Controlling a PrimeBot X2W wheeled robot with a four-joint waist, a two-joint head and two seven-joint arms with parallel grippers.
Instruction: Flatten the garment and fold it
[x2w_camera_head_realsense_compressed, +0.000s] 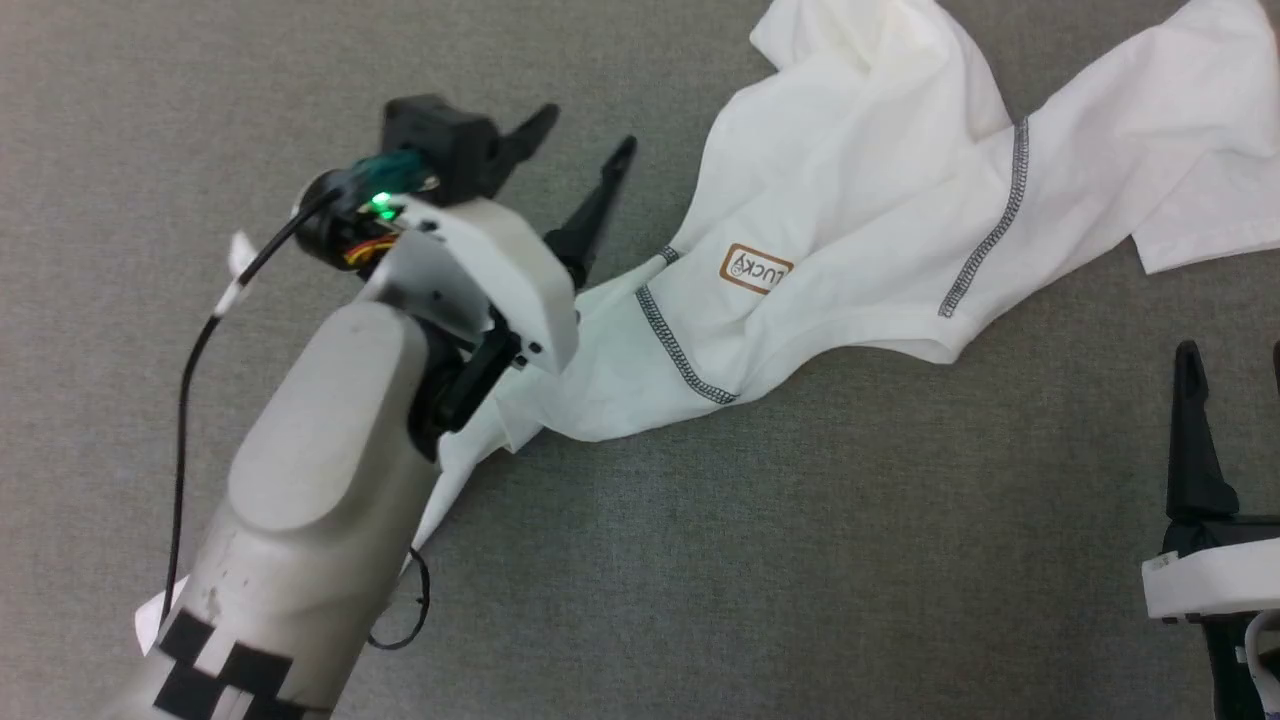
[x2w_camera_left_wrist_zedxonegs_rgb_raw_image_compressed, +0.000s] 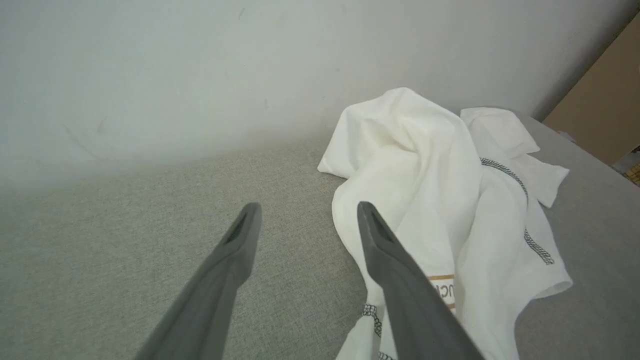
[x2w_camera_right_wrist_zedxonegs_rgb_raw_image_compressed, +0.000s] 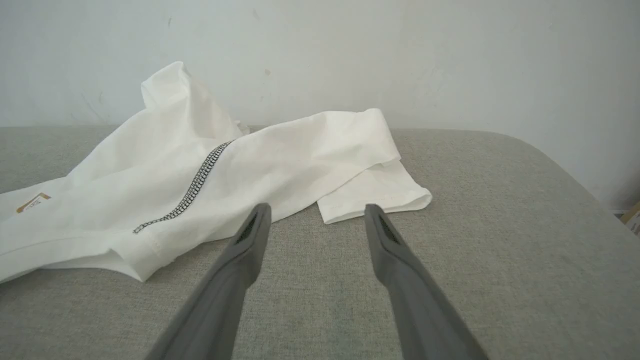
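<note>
Clearly the task has barely begun. The shirt (x2w_camera_head_realsense_compressed: 880, 200) lies bunched in a twisted band on the grey surface (x2w_camera_head_realsense_compressed: 700, 560). It runs from under the left forearm (x2w_camera_head_realsense_compressed: 330, 480) at centre left to the upper right of the head view. Deep ridges cross it, its logo (x2w_camera_head_realsense_compressed: 756, 268) faces up, and one sleeve (x2w_camera_head_realsense_compressed: 1180, 130) is doubled over at the top right. No part lies flat and no tidy fold shows.

The left gripper (x2w_camera_head_realsense_compressed: 587, 130) hangs at upper centre-left, jaws wide apart and empty, just beside the shirt's edge; whether it touches the cloth I cannot tell. The right gripper (x2w_camera_head_realsense_compressed: 1232, 350), at the lower right edge, is also spread and empty, apart from the cloth. In its wrist view the cuff (x2w_camera_right_wrist_zedxonegs_rgb_raw_image_compressed: 380, 197) lies just past its fingertips.

By my reading everything is left: spreading the body, drawing out the sleeves, then folding.
</note>
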